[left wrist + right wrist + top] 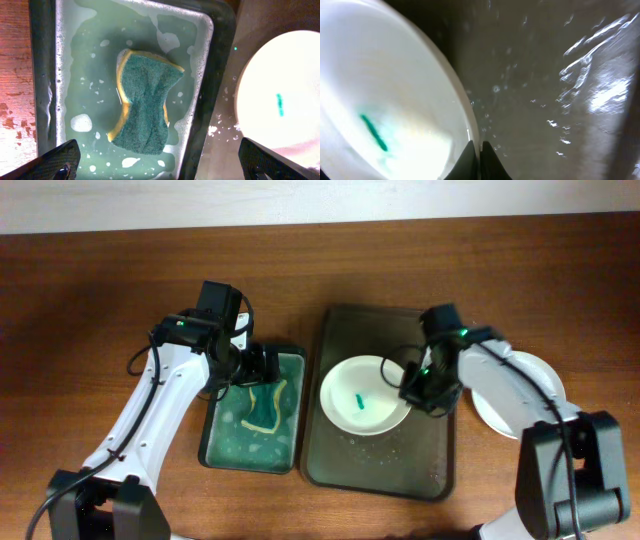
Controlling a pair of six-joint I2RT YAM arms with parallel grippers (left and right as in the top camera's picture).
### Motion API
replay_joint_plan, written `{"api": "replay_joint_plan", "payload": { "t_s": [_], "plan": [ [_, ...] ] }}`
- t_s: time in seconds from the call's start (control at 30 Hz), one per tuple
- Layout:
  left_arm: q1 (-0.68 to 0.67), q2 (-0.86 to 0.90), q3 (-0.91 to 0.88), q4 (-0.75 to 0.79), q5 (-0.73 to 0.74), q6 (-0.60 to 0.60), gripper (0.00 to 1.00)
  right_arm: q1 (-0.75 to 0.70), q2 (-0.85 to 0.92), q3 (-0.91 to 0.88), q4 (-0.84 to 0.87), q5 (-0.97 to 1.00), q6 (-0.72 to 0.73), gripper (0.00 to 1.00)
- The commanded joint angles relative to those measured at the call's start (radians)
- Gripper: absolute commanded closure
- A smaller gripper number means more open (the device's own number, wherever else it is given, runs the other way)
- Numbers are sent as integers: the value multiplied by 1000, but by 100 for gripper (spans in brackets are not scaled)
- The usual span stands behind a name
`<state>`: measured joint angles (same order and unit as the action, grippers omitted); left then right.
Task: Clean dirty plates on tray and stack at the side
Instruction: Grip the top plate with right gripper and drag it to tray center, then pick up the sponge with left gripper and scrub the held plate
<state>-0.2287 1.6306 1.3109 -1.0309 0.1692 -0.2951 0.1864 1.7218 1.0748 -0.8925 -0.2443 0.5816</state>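
Note:
One white plate [375, 415] with a green smear in its middle is over the dark tray [380, 470]. My right gripper [418, 385] is shut on this plate's right rim; the right wrist view shows the fingers [480, 150] pinching the rim of the plate [385, 90] above the wet tray [545, 100]. A white plate [525, 395] lies on the table right of the tray, partly hidden by my right arm; I cannot tell if it is a stack. My left gripper [262, 365] [162, 167] is open and empty above the sponge [145, 105].
A green tub [225, 445] of soapy water left of the tray holds the yellow-green sponge [263, 408]. In the left wrist view the tub [75, 75], the tray [225, 150] and the smeared plate [290, 95] show side by side.

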Motion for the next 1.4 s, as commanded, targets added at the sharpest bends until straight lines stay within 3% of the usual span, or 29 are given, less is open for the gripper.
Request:
{"api": "replay_joint_plan", "payload": {
  "t_s": [0.0,0.03,0.07,0.13,0.23,0.37,0.53,0.63,0.67,0.77,0.8,0.87,1.0,1.1,1.13,1.17,1.2,1.27,1.3,1.37],
  "plan": [
    [3,-10,14,0,11,5,1,16,-10,-60,79,-7,240,96],
    [3,-10,14,0,11,5,0,15,-20,-60,78,-9,238,85],
    [3,-10,14,0,11,5,1,15,-35,-60,69,-6,225,67],
    [3,-10,14,0,11,5,1,15,-119,-60,60,27,111,59],
    [3,-10,14,0,10,5,1,15,-282,-60,84,73,-291,56],
    [3,-10,14,0,11,5,1,15,-208,-60,108,73,-455,57],
    [3,-10,14,12,11,4,0,-6,22,-60,243,34,-497,73],
    [-2,-10,12,22,7,34,0,-11,60,-60,262,38,-489,92],
    [-13,-10,8,29,0,66,5,-12,60,-60,267,45,-449,96],
    [-69,-8,-39,74,-87,64,16,-12,60,-60,246,54,-333,96],
    [-95,-7,-91,144,-88,64,27,-12,60,-60,241,54,-332,96],
    [-119,-6,-211,294,-93,64,37,-12,60,-60,229,54,-333,96],
    [-119,37,-355,488,-209,-52,44,-12,60,-60,227,54,-333,96],
    [-119,122,-359,572,-208,-51,69,-12,60,-60,227,54,-333,96],
    [-121,164,-359,574,-208,-45,72,-12,60,-60,227,54,-333,96],
    [-121,183,-357,574,-207,-25,92,-12,60,-60,227,54,-332,96],
    [-119,185,-355,572,-207,-13,100,-12,60,-60,227,53,-332,96],
    [-117,179,-303,518,-199,-14,100,-12,60,-60,224,53,-333,96],
    [-117,177,-211,410,-192,-13,100,-12,60,-60,218,53,-333,96],
    [-117,175,-104,264,-192,-13,81,-12,60,-60,215,54,-333,96]
  ]
}}
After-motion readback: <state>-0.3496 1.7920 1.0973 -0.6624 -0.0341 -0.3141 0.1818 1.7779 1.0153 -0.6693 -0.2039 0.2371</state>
